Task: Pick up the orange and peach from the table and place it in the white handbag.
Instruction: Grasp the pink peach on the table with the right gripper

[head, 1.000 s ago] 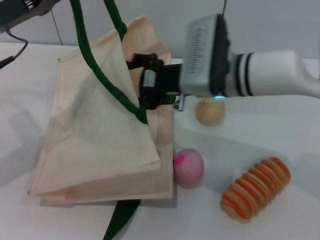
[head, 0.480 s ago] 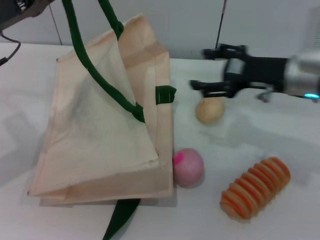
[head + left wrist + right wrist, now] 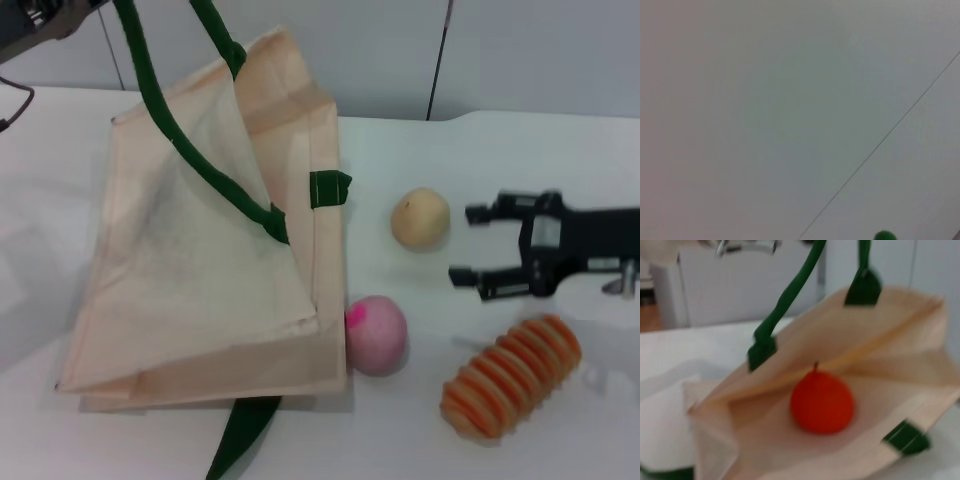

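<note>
Jaws of the right gripper [image 3: 472, 245] gape empty, peach [image 3: 377, 334] nearby, orange [image 3: 822, 402] inside white handbag [image 3: 200, 290].

On the counter [image 3: 520, 140], our right gripper [image 3: 475, 245] hovers with jaws spread and empty near the peach [image 3: 377, 335], which touches the white handbag [image 3: 200, 260]; our left gripper [image 3: 35, 18] holds one of its green handles [image 3: 150, 90] aloft.

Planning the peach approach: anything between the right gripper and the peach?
Head view: only bare table between the right gripper and the peach.
</note>
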Robot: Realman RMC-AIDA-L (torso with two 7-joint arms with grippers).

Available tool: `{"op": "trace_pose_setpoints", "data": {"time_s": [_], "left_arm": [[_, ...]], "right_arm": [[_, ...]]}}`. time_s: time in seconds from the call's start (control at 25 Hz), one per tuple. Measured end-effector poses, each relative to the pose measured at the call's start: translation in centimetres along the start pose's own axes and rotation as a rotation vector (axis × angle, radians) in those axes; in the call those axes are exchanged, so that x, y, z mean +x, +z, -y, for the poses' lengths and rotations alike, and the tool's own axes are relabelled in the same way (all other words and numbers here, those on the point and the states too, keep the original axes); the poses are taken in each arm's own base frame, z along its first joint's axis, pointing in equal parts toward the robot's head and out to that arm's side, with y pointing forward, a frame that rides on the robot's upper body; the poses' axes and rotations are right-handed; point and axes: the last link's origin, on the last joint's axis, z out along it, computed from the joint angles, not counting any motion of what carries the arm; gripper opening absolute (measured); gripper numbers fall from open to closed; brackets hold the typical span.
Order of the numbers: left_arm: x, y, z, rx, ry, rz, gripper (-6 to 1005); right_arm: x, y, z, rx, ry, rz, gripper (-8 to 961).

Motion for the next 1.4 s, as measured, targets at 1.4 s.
{"op": "trace_pose_setpoints", "data": {"time_s": [1.4], "left_arm": [[0.2,0.0,0.1,0.006,-0.003,0.003,114]], "right_arm": [[-0.7,9.6,-2.7,-0.227,-0.074,-0.305,870]]}}
